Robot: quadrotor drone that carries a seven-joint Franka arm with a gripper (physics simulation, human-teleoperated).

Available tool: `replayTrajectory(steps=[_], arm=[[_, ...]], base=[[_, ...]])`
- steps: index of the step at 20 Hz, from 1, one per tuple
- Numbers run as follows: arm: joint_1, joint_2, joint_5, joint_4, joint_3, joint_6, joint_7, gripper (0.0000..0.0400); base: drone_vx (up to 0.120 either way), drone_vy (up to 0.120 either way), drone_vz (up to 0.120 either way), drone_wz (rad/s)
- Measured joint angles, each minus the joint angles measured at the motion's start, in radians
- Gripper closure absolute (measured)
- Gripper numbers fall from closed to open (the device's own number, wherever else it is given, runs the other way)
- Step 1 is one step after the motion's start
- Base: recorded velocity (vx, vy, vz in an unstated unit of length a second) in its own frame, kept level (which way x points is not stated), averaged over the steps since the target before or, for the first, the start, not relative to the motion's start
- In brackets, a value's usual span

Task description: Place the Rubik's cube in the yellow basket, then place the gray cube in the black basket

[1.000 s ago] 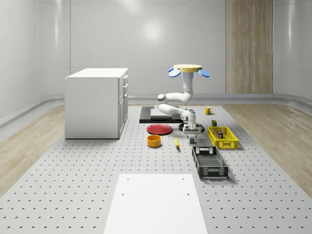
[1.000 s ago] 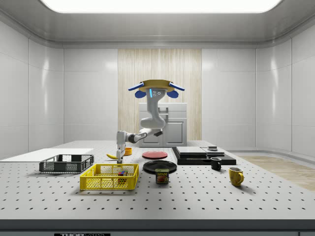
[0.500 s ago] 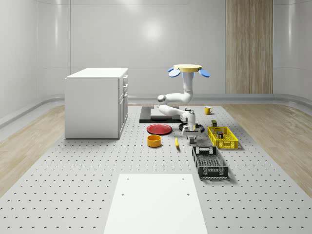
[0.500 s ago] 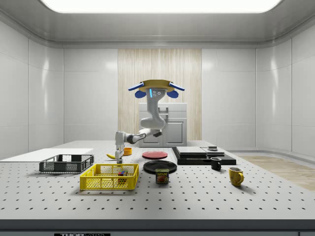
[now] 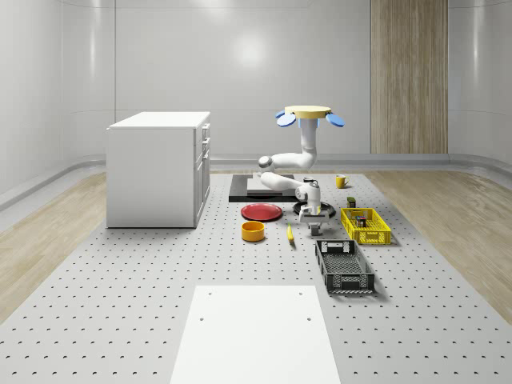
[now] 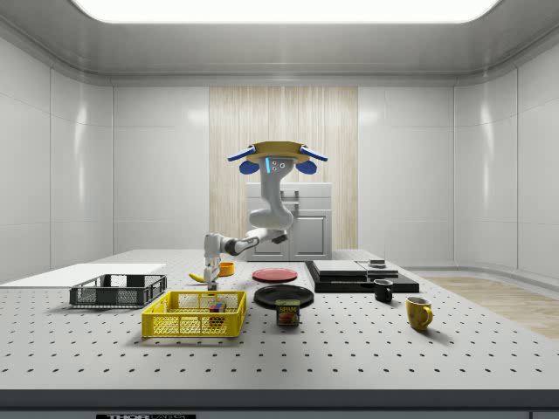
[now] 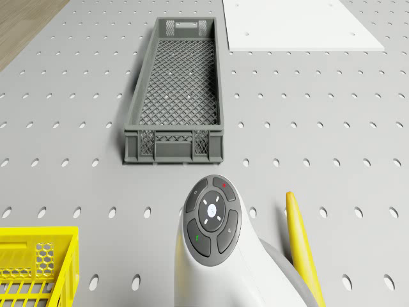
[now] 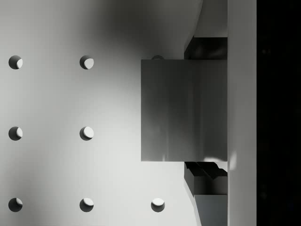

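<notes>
The drone (image 5: pixel 309 114) hovers over the far part of the table, its arm bent down to the tabletop. The gripper (image 5: pixel 314 226) (image 6: pixel 210 278) stands low between the banana (image 5: pixel 290 234) and the yellow basket (image 5: pixel 376 238). In the wrist view the gray cube (image 8: pixel 169 110) rests on the table, and the gripper (image 8: pixel 207 110) holds it with a dark fingertip (image 8: pixel 207 49) against each of two opposite sides. The Rubik's cube (image 6: pixel 215 307) lies inside the yellow basket (image 6: pixel 192 325). The black basket (image 5: pixel 344 266) (image 7: pixel 176 96) is just beyond, nearer the white sheet.
A red plate (image 5: pixel 262 212), an orange bowl (image 5: pixel 254 231) and a black plate (image 6: pixel 284 296) lie close to the arm. A can (image 6: pixel 287 312), a black mug (image 6: pixel 383 290) and a yellow mug (image 6: pixel 418 312) stand further off. A white cabinet (image 5: pixel 158 168) is on the whole-scene view's left.
The gripper has come down to the table and shifted slightly toward the whole-scene view's left. The drone has stayed in place.
</notes>
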Motion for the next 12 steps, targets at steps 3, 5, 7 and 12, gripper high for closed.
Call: replayTrajectory(steps=[3,5,7,12], arm=[[0.001,0.002,-0.001,0.000,0.000,-0.001,-0.001,0.0141],[0.001,0.003,-0.001,0.000,0.000,-0.002,-0.001,0.0144],[0.002,0.004,-0.002,0.000,0.000,-0.003,-0.002,0.0146],[0.011,0.002,0.027,-0.019,0.032,-0.023,-0.002,0.0149]], base=[[0.000,0.000,0.000,0.000],[0.000,0.000,0.000,0.000],[0.000,0.000,0.000,0.000],[0.000,0.000,0.048,0.000]])
